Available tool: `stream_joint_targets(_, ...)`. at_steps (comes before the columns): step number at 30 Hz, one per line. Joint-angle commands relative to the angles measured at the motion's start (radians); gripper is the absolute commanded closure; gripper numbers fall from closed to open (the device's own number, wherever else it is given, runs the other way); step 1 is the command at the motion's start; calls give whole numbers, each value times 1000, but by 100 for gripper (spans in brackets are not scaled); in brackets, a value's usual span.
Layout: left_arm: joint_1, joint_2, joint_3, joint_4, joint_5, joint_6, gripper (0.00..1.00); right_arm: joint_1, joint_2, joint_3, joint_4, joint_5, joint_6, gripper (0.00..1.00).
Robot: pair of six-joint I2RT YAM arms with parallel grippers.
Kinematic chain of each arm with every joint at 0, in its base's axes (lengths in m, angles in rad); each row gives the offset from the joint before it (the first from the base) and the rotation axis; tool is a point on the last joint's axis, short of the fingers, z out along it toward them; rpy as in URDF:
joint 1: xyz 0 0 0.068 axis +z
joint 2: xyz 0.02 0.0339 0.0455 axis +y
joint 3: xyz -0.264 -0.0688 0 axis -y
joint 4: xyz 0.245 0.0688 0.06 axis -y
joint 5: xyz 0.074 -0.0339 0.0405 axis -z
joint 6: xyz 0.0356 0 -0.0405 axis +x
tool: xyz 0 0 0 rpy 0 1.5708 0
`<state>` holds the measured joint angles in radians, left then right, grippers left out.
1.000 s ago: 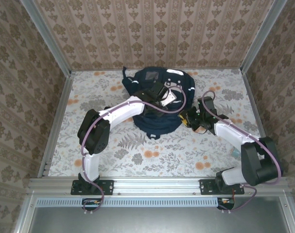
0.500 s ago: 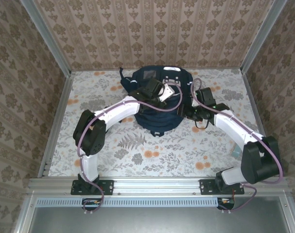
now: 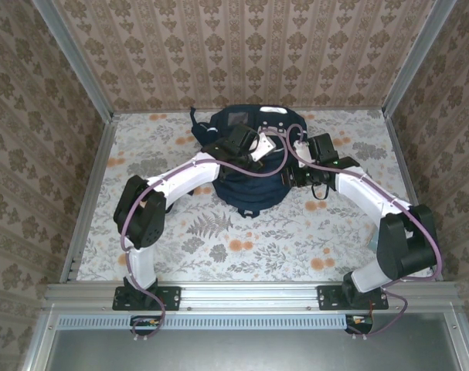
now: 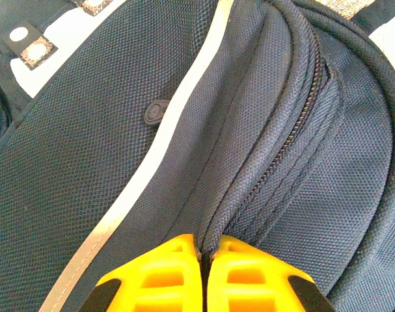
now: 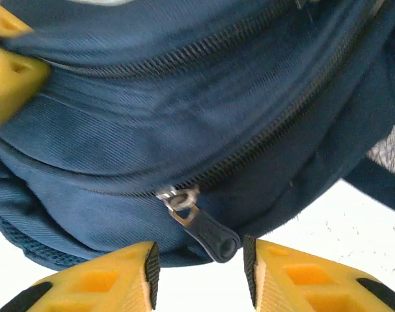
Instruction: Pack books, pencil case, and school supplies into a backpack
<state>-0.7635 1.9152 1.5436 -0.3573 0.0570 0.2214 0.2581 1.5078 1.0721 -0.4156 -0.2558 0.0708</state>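
Note:
The navy backpack [image 3: 246, 182] lies at the back middle of the table. My left gripper [image 3: 271, 147] reaches over its top and is shut on a ridge of its fabric [image 4: 249, 162] beside a closed zipper [image 4: 295, 123]; the yellow fingertips [image 4: 177, 260] pinch the fold. My right gripper [image 3: 294, 174] is at the backpack's right side, open. A dark zipper pull [image 5: 207, 229] hangs between its fingers [image 5: 119, 270], touching neither. The left gripper's yellow finger [image 5: 8, 65] shows at the top left of the right wrist view. Books, pencil case and school supplies are out of view.
A small pale object [image 3: 372, 243] lies on the floral tabletop near the right arm's elbow. A dark strap [image 3: 195, 120] trails off the backpack's back left. Metal rails [image 3: 91, 193] and wallpapered walls close in the table on three sides.
My right gripper has swung left and back, up to the backpack's right side at the zipper pull. The left gripper kept its pinch and drew the backpack slightly back.

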Motion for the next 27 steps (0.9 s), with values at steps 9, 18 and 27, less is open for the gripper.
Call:
stream_joint_targets(9,17,-75,-4,20,10,-8,100,-9,81,60,2,-80,-115,61)
stream_joint_targets(18,19,-84,-7,28,7,-20,100,-17,89,57,9,-70,-105,85)
stream_joint_targets(27,40,-58,13,75,129,-198,100,15,-66,-83,107,-140,99,95)
